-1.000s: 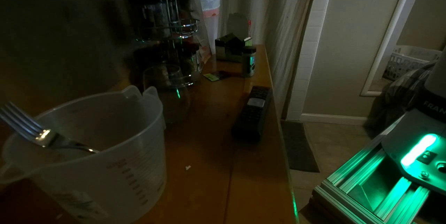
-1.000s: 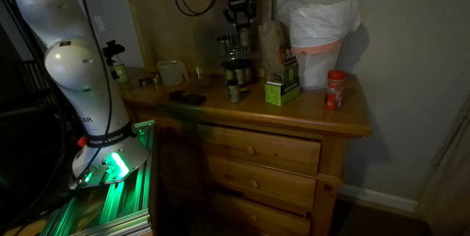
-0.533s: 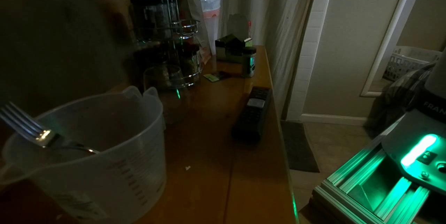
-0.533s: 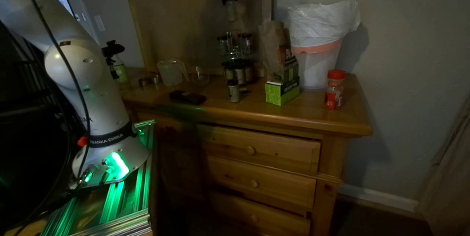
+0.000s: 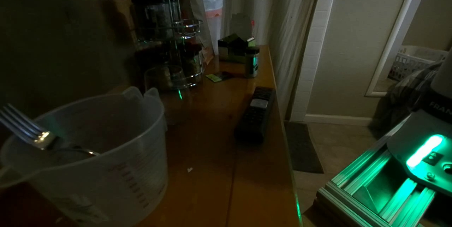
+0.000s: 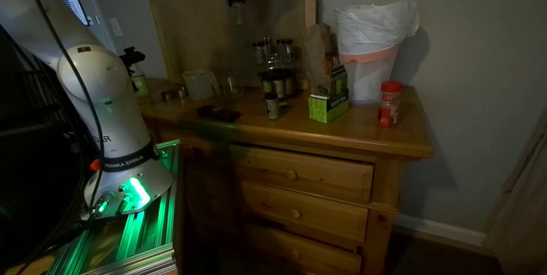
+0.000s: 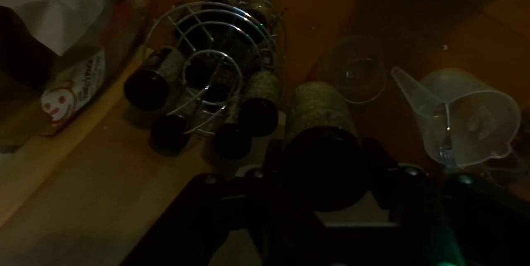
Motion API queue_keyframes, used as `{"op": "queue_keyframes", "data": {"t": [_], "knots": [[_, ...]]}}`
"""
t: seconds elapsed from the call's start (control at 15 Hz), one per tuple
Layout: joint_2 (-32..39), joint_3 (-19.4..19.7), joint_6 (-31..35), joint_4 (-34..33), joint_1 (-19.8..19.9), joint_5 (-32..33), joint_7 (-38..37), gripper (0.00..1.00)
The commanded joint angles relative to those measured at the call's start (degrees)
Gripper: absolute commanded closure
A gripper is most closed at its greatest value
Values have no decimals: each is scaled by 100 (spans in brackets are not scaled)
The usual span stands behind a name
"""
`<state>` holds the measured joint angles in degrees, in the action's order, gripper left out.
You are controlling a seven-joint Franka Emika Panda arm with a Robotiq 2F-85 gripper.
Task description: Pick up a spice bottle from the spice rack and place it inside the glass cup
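Note:
My gripper [image 6: 237, 2] is shut on a spice bottle [image 6: 239, 16], held upright in the air above and left of the rack in an exterior view. In the wrist view the bottle [image 7: 321, 106] sits between the fingers [image 7: 325, 166], dark lid toward the camera. The wire spice rack [image 6: 273, 63], with several dark-lidded jars on two tiers, stands on the dresser; it also shows in an exterior view [image 5: 176, 31] and the wrist view [image 7: 225, 22]. The clear glass cup [image 6: 233, 90] stands beside the rack. It is faint in an exterior view [image 5: 173, 105] and the wrist view [image 7: 356, 69].
A clear measuring jug [image 5: 116, 177] with a fork stands beside the cup. A black handset [image 5: 256, 114], a loose jar [image 6: 272, 106], a green tea box [image 6: 328, 106], a paper bag [image 6: 318, 52], a lined bin [image 6: 369, 74] and a red-lidded jar [image 6: 389, 104] are on the dresser.
The gripper has lifted the bottle up out of the rack's top tier and carried it left, toward the cup's side, in an exterior view. The rack and cup have stayed in place.

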<state>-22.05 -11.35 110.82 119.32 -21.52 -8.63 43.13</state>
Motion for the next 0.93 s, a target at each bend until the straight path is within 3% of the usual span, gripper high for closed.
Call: {"op": "queue_keyframes", "data": {"t": [0.0, 0.07, 0.33, 0.4, 0.73, 0.87], "knots": [[703, -187, -398, -452, -99, -27, -10, 74], [342, -149, -138, -99, -37, -5, 0, 49], [694, -255, -176, -263, -33, -9, 4, 49], [695, -253, -198, -287, -31, -9, 4, 74], [420, -672, 5, 259, -346, 123, 378, 74], [353, -969, 316, 538, -515, 196, 150, 74]]}}
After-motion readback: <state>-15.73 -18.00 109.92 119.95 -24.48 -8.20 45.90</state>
